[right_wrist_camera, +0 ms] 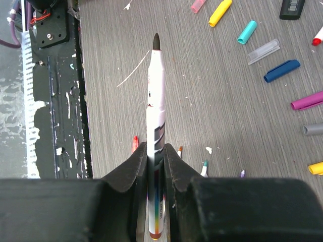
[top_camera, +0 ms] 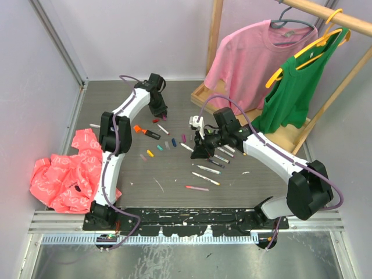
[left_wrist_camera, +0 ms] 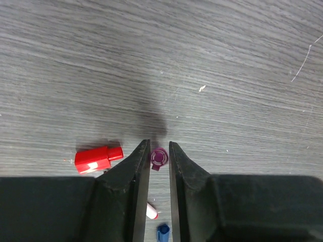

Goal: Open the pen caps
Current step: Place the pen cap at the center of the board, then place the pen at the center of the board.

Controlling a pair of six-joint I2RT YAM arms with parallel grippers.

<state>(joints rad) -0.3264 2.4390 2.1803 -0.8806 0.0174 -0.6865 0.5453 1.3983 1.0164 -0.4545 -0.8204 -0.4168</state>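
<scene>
Where the right gripper [right_wrist_camera: 154, 145] stands: well above the grey wood-grain table [right_wrist_camera: 212, 101], with its arm bent in from the right side toward the middle.
Right gripper state: its two black fingers are closed narrowly on a slim white marker pen [right_wrist_camera: 155, 85] and hold it by the rear part.
Held pen, axis: the long axis is in line with the fingers. The bare dark tip points straight away from the wrist, and in the top view it points toward the left side.
Left gripper [left_wrist_camera: 159, 143] pose: the arm is stretched to the far part of the table, and the fingers point down at the surface.
Left gripper state: the gap is narrow, with a small purple plastic cap [left_wrist_camera: 159, 157] between the tips. I cannot tell if they press on it.
Purple cap, direction: it is seen end-on, so its axis runs along the fingers.
Beside the left fingers: a short red plastic cap [left_wrist_camera: 98, 159] lies on its side, a little apart, with its thin end toward the fingers.
Loose caps by the right gripper: a yellow cap [right_wrist_camera: 220, 12], a teal cap [right_wrist_camera: 247, 32] and a dark blue cap [right_wrist_camera: 281, 71] lie flat.
Other pens: several white pens [top_camera: 207, 170] lie near the right gripper, and a thick orange-and-black marker [top_camera: 148, 132] lies near the left arm.
</scene>
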